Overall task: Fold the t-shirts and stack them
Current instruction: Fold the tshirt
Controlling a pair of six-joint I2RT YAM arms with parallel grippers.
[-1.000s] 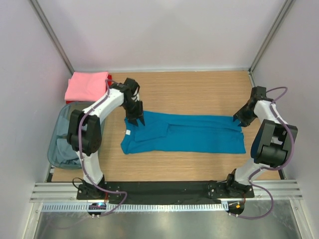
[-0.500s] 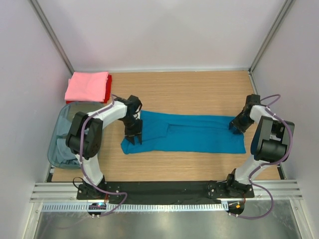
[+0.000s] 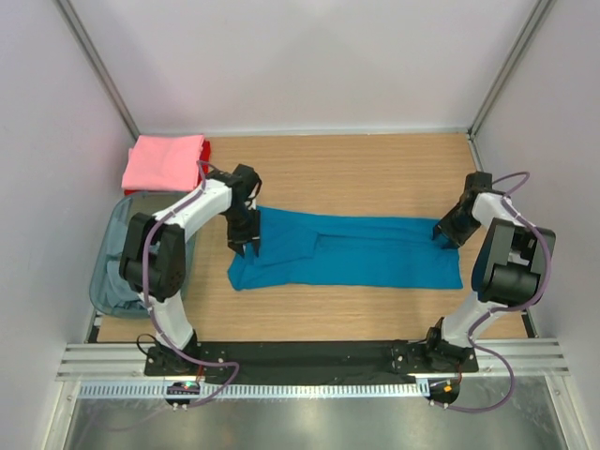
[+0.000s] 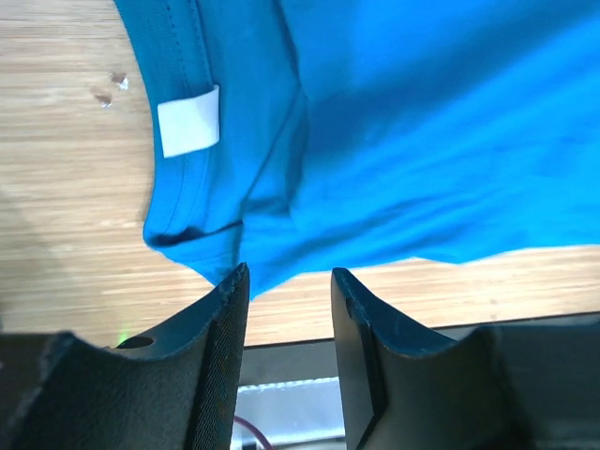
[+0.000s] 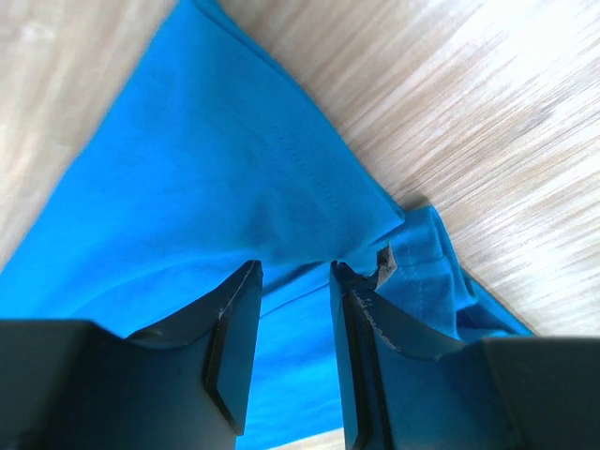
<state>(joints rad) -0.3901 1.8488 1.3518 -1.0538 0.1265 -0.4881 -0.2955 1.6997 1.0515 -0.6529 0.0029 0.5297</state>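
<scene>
Folding the teal t-shirt (image 3: 356,253) mid-frame: my left gripper (image 4: 288,272) and right gripper (image 5: 294,266) hover part-spread, empty; I'd next pinch its 2 ends.

The red t-shirt (image 3: 206,152) is almost wholly covered by the folded pink t-shirt (image 3: 164,161); only a strip at its right edge is seen. The bin (image 3: 108,272) is partly hidden by the left arm (image 3: 159,253). In the left wrist view the teal t-shirt (image 4: 422,122) is cut off at the top and right edges, and nothing can be read on its white label (image 4: 188,124). In the right wrist view it is cut off at the left edge and partly hidden by the right end effector (image 5: 295,267).
</scene>
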